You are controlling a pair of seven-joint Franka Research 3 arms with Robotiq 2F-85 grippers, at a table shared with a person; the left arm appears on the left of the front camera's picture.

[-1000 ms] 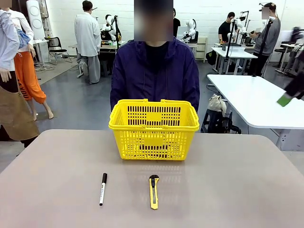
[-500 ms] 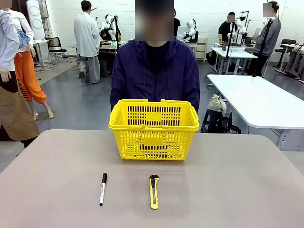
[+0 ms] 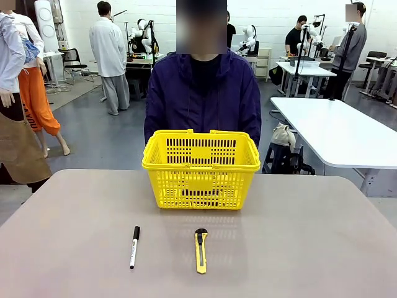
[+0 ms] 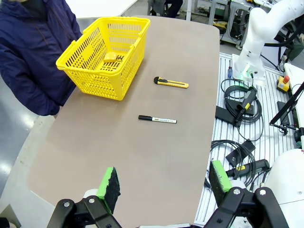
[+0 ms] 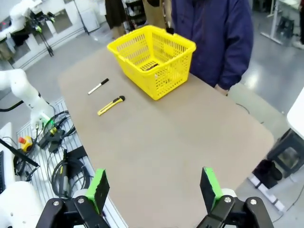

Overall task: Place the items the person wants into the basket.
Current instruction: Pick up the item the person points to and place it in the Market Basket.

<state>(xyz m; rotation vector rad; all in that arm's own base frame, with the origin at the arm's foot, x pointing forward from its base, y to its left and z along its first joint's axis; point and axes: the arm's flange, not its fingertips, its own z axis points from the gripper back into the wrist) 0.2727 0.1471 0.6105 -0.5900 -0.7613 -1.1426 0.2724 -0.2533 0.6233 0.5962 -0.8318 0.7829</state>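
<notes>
Basket [image 3: 200, 169] on surface [image 3: 298, 248], just before person [image 3: 202, 93] | left tool [image 4: 164, 185], right tool [image 5: 154, 187] spread wide, released, high above surface, well off basket | left wrist view: tape measure [image 4: 111, 58] inside basket | marker [image 3: 134, 246], knife [image 3: 200, 249] lying near basket

bright, even overhead light, indoor hall. table [image 3: 74, 211] matte, no hard glare; soft diffuse shadow under the yellow basket [image 3: 200, 167] on its near side, faint thin shadows beside the marker [image 3: 134, 246] and utility knife [image 3: 200, 250]. front view sharp across the tabletop, background slightly softer. both wrist views wide-angle: table edges bow, corners stretch. green pads [image 4: 109, 183] at the bottom edge of the left wrist view slightly soft, close to the lens.
</notes>
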